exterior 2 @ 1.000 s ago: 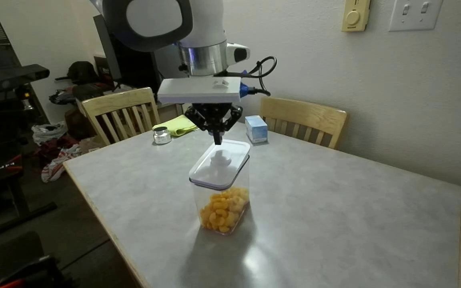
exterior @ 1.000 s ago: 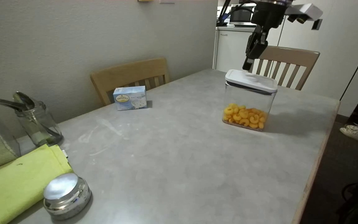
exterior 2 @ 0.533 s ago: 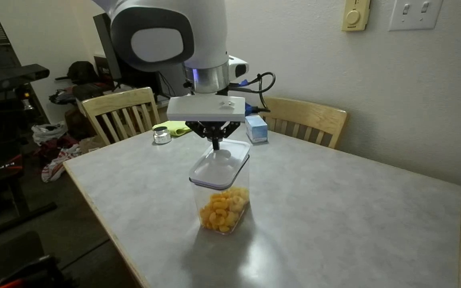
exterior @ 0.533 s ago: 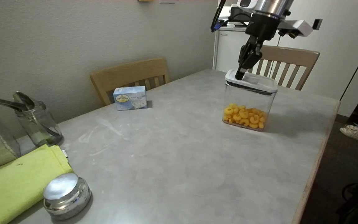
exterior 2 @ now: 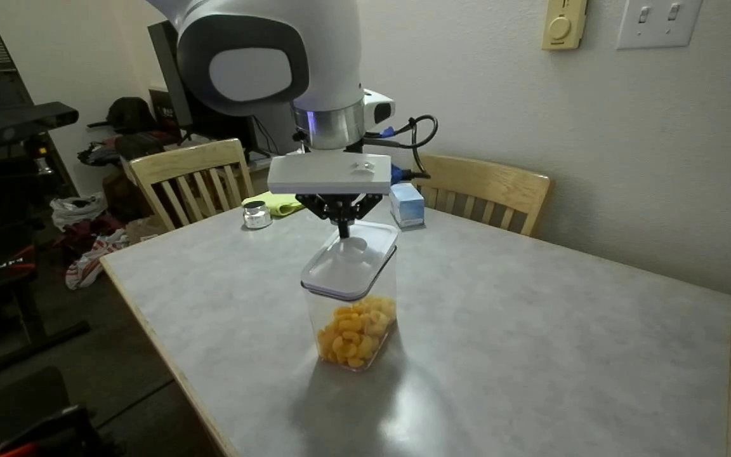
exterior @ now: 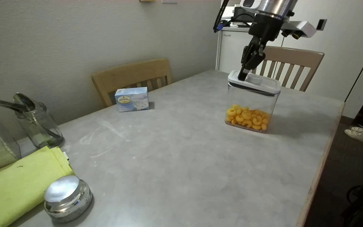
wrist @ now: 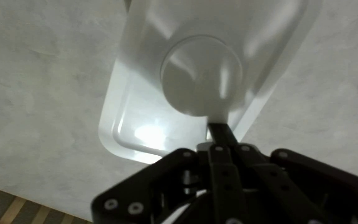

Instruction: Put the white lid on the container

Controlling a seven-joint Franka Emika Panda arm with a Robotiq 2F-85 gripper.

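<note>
Slantwise — closed — the claw (exterior: 242, 77) points down over the white lid (exterior 2: 346, 261).

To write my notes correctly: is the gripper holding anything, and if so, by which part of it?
Nothing is held. The gripper is shut, its jaws together at the white lid, beside the button and not around it.
</note>
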